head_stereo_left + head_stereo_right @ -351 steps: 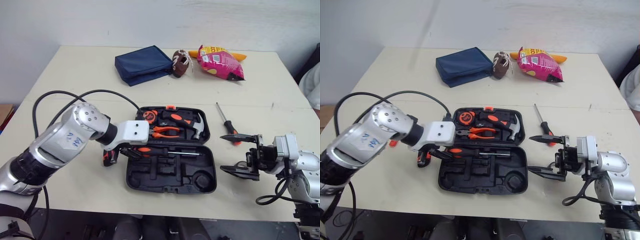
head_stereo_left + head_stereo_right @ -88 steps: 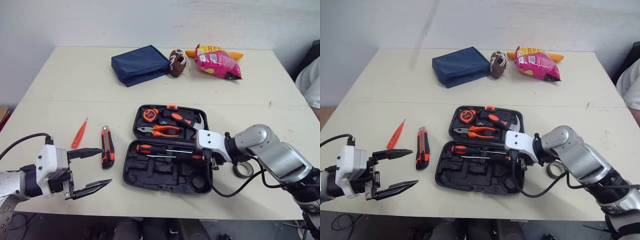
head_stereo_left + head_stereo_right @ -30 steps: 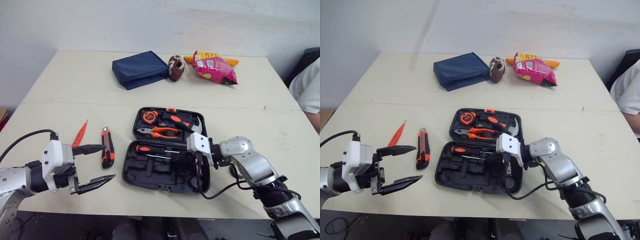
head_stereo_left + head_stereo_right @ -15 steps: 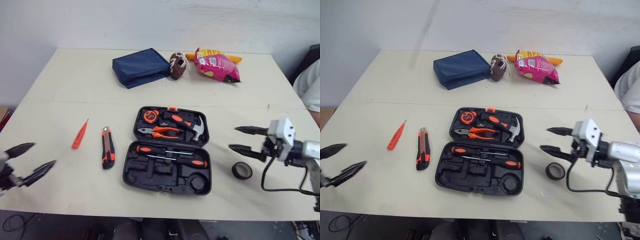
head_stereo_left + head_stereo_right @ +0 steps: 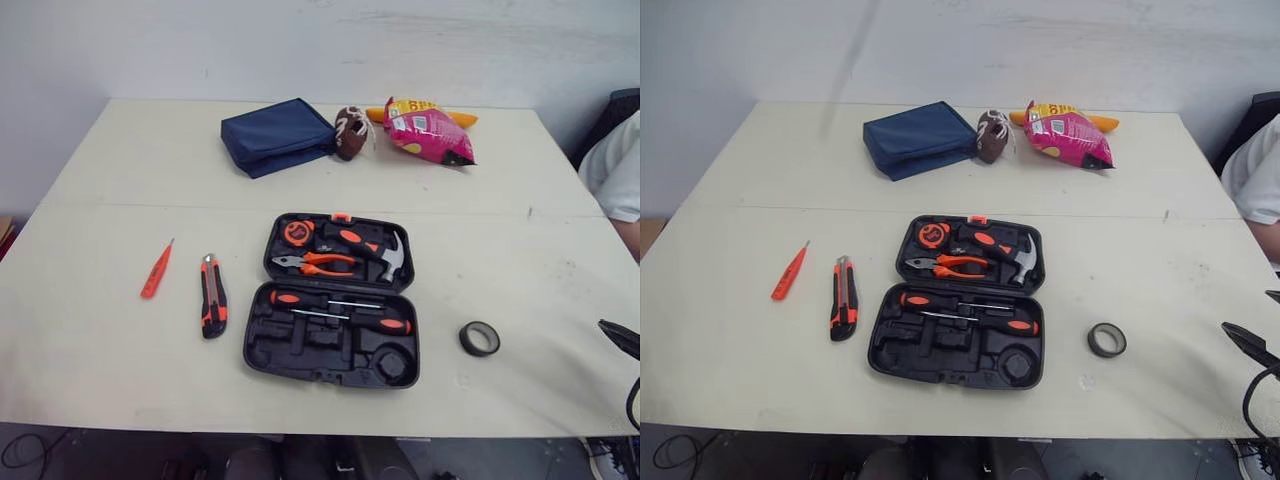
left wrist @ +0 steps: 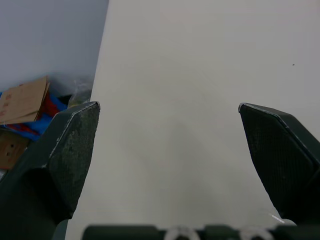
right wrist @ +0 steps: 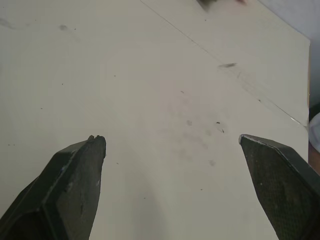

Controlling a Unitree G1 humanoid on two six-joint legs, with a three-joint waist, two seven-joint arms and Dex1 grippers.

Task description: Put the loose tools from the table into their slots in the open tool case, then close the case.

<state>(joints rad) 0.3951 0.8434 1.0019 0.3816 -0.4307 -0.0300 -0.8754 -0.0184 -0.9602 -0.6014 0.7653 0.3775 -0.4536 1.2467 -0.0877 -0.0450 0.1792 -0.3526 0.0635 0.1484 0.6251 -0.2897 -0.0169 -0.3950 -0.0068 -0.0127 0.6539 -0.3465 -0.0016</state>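
Pale worktop [image 5: 100,380] carries the open tool case [image 5: 300,352]. The utility knife [image 5: 211,297] and orange tester screwdriver [image 5: 156,272] lie loose to its left, the tape roll [image 5: 479,338] to its right. The left gripper [image 6: 167,107] and right gripper [image 7: 172,137] are both spread and empty. The next move is probably to reach for a loose tool.

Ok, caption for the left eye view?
Open tool case; knife, orange screwdriver and tape roll loose beside it.

The tool case [image 5: 331,335] is matt black plastic; the hammer head [image 5: 393,263] gleams like metal (polished, it seems). The navy pouch [image 5: 277,135] looks cloth, the snack bag [image 5: 425,128] glossy.
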